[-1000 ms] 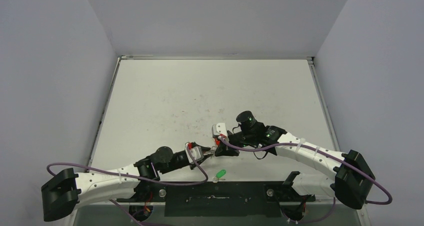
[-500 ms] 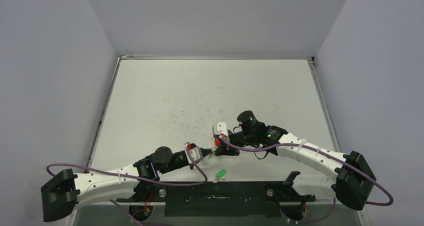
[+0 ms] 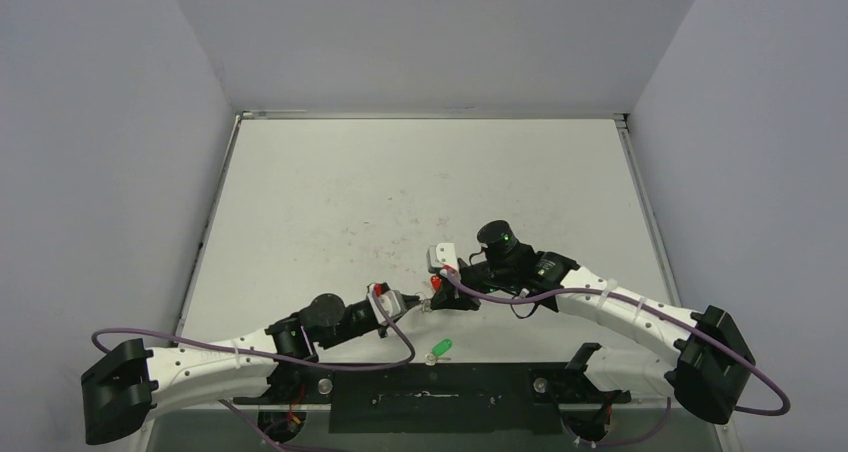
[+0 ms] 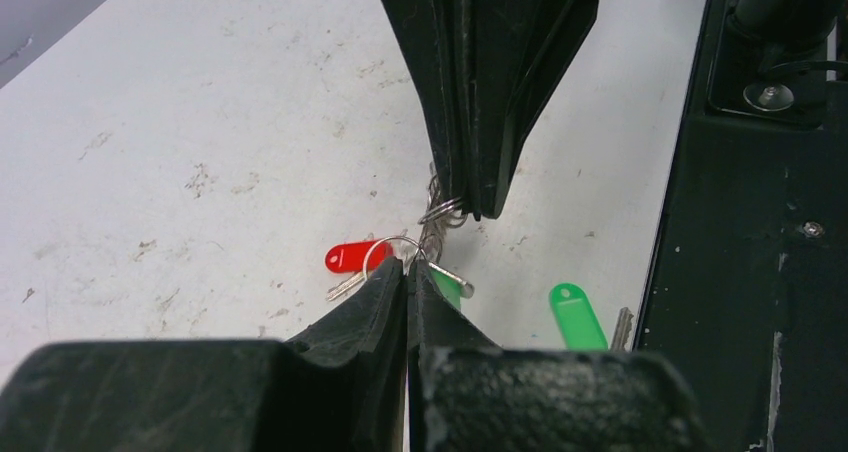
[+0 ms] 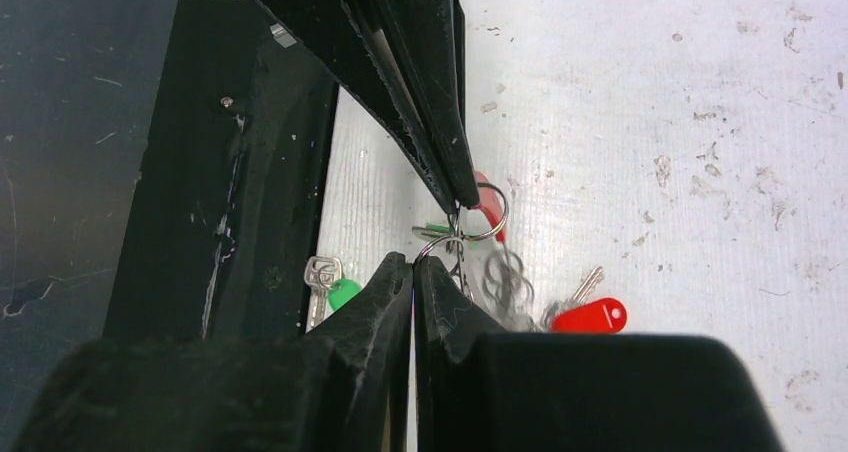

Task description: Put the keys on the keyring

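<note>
My left claw point(image 4: 407, 275) is pinched tight and my right claw point(image 5: 413, 265) is pinched tight too. They sit tip to tip low over the counter point(image 4: 200, 92), and both seem to nip the thin silver loops of the keyring point(image 4: 441, 213) between them. A red tag point(image 4: 350, 257) lies by the loops, a bit of a green key point(image 4: 452, 288) peeks out beside my left claw, and the other green key point(image 4: 575, 315) lies alone on the counter near the black strip point(image 4: 760, 222).
</note>
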{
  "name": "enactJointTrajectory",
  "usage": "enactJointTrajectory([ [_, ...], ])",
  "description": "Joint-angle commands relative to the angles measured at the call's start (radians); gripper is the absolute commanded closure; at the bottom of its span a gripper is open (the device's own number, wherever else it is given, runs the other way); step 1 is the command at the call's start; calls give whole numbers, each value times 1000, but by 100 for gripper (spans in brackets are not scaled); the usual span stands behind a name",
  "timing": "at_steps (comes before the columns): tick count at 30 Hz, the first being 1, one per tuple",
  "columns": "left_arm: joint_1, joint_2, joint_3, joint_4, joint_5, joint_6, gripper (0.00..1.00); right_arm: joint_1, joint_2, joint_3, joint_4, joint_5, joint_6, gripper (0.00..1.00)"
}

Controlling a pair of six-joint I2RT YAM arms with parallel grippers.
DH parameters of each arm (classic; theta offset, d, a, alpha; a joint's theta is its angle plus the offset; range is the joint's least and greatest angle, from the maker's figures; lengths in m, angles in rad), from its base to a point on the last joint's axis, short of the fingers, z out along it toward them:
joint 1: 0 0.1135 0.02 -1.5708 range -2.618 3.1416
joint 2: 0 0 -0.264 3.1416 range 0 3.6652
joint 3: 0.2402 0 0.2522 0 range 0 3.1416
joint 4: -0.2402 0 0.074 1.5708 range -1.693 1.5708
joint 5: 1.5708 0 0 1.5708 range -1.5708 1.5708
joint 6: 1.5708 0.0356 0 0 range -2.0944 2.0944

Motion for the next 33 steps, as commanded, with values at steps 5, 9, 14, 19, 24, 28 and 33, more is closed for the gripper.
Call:
enactJointTrajectory([
  [5,-2,-9,9,-37,-63,-19,100,-1,-49,8,75,-62,6,100],
  [9,-2,-19,10,-28,-27,-9,100,-2,-50,2,83,-59,9,100],
  [14,-2,-60,0,6,35,0,84,-8,-54,-13,99,-68,0,100],
  [19,-3,-149,2,-35,81,22,70,-29,-47,-25,98,-120,-28,100],
  [24,-5,-236,23,-140,127,75,66,-42,-38,-1,47,-183,-89,100],
  [28,-5,-261,43,-202,154,108,66,-45,-28,25,3,-226,-134,100],
  [33,-5,-242,55,-201,166,117,67,-44,-16,38,-11,-279,-156,100],
])
